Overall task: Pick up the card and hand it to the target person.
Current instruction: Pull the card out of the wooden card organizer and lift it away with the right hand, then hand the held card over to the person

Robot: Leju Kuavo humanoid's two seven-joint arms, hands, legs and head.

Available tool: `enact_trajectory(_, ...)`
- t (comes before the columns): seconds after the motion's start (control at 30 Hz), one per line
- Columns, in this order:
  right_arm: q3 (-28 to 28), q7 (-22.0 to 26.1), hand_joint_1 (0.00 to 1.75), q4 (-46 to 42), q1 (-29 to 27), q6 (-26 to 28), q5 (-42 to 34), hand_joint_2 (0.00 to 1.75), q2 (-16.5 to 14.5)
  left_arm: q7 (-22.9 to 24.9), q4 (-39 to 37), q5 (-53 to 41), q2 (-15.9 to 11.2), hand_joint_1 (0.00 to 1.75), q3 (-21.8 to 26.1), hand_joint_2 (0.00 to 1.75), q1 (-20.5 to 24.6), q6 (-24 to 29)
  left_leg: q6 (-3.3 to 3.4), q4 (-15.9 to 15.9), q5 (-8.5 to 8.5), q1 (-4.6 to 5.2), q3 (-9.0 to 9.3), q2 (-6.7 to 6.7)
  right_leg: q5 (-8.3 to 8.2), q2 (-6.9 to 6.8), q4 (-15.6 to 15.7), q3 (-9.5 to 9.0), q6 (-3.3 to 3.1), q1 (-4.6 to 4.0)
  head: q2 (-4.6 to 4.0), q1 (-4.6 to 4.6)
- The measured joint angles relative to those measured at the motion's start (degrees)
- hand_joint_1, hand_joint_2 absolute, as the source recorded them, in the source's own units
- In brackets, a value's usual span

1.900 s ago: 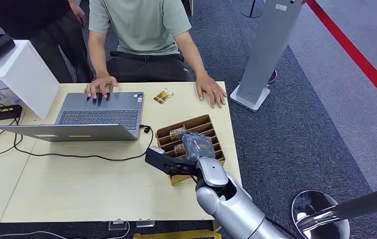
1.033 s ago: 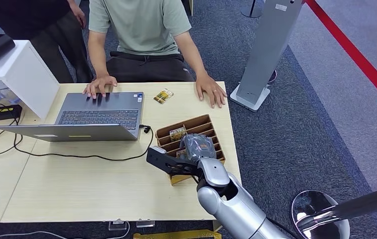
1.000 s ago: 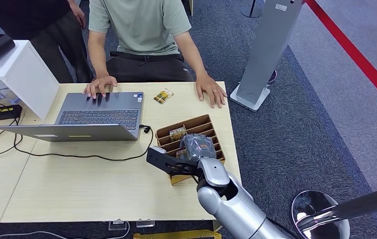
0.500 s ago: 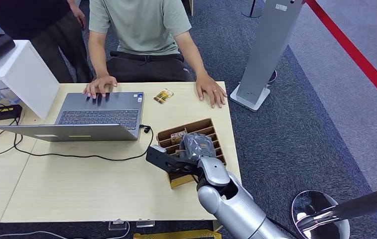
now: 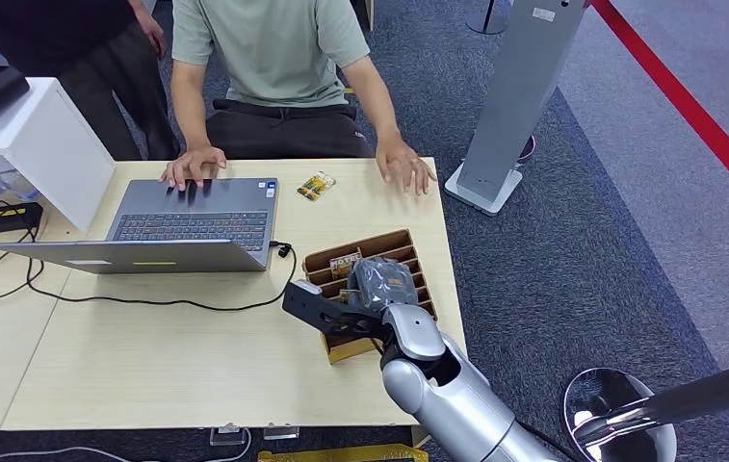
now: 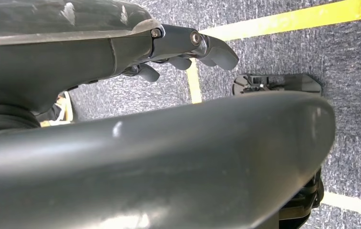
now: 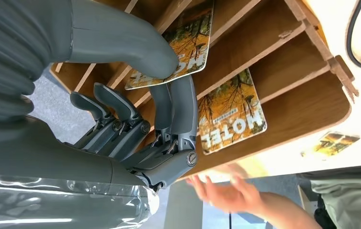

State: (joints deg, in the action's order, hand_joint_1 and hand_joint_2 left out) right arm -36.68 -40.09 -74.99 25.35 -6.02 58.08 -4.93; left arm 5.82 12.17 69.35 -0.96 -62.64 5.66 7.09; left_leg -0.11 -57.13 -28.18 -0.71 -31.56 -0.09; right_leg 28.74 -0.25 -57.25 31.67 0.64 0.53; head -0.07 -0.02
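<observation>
My right hand reaches down into a brown slotted wooden holder on the table's right side. In the right wrist view its thumb presses on an orange "HOTEL" card with the fingers under it, pinching the card at its slot. A second such card lies in the neighbouring slot and also peeks out as card. The seated person is across the table, one hand raised just above the far edge. My left hand hangs over the carpet, fingers apart, holding nothing.
An open laptop with a black cable sits left of the holder, the person's other hand on it. A small loose card lies near the far edge. A white box stands far left, a grey post to the right.
The person's hand has lifted off the table's far right corner. The holder shifted slightly under my right hand, which closed on a card inside it.
</observation>
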Motion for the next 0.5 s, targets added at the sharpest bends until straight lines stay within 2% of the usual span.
enact_trajectory(0.27, -0.50, 0.16, 1.75, -2.60, 1.81, 1.23, 1.16, 1.75, 0.56, -0.15, 0.00, -0.15, 0.00, 0.00, -0.03, 0.00, 0.00, -0.07, 0.00, 0.00, 0.00, 0.00, -0.01, 0.00, -0.01, 0.00, -0.01, 0.00, 0.00, 0.00, 0.00, 0.00)
enact_trajectory(0.5, -2.66, 3.47, 1.75, -3.34, 10.76, 7.05, 0.48, 1.75, 0.84, -0.79, 0.00, -0.99, 0.00, 0.00, -0.34, 0.00, 0.02, -0.41, 0.00, 0.00, 0.01, 0.00, -0.04, 0.00, -0.03, 0.00, -0.03, 0.00, -0.03, 0.00, 0.00, 0.02)
